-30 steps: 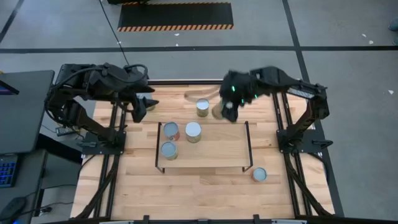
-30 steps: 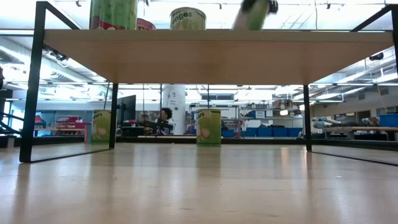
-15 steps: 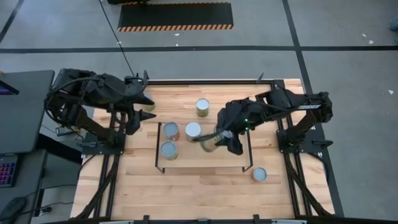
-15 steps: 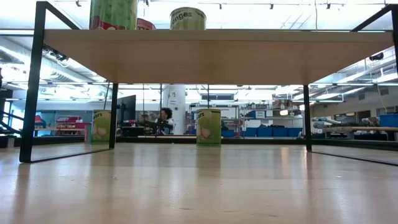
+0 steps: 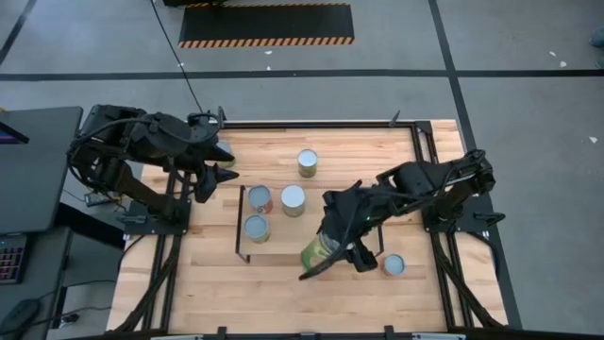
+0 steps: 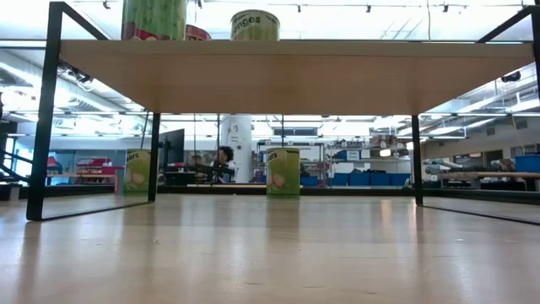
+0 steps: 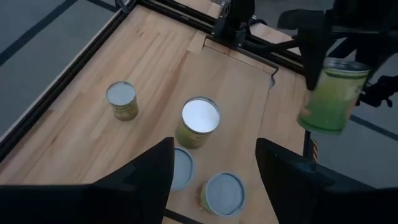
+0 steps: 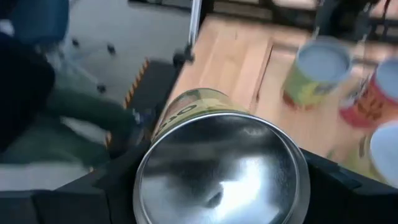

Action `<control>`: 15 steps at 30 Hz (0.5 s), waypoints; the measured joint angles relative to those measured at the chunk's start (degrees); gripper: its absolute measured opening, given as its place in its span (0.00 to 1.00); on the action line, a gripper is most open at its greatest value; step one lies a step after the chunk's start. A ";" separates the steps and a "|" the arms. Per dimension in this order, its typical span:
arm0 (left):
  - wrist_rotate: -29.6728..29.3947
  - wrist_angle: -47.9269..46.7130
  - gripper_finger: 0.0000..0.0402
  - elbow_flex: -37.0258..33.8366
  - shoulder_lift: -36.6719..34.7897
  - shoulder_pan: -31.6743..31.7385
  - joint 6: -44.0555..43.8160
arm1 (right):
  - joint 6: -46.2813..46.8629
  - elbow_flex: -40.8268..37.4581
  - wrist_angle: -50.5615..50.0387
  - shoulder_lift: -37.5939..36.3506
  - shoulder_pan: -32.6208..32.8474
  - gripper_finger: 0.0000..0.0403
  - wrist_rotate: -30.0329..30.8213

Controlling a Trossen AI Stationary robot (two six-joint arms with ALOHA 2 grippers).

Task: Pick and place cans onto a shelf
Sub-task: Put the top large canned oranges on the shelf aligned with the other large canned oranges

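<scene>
The big wooden table (image 5: 311, 293) fills the middle of the high view, and the shelf (image 5: 349, 222) sits on it, a low light-wood board with black frame ends. The right gripper (image 5: 332, 253) is out over the shelf's front right part, clamped on a green can (image 5: 319, 252) that's tilted over, its silver end filling the right wrist view. Three cans (image 5: 260, 198) stand upright on the shelf's left end, two near the back and one in front of them. Another can (image 5: 308, 162) is on the table behind the shelf, and one more can (image 5: 394, 265) sits by the shelf's front right corner. The left gripper (image 5: 219, 161) waits off at the table's back left, fingers spread and holding nothing.
</scene>
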 joint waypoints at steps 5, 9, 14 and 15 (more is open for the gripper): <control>-0.70 0.06 0.58 0.00 0.00 -1.41 -1.08 | -1.16 1.71 -7.42 2.50 -0.19 0.78 1.83; -2.84 0.14 0.58 -0.02 0.58 -3.63 -2.49 | -1.43 1.11 -10.57 2.56 -0.82 0.78 3.61; -4.20 1.60 0.58 0.04 1.38 -5.92 -1.42 | -1.47 0.49 -12.19 2.79 -1.26 0.80 4.45; -4.13 1.66 0.58 -0.04 1.72 -6.44 -1.47 | -1.60 0.30 -11.92 3.01 -1.46 0.81 4.62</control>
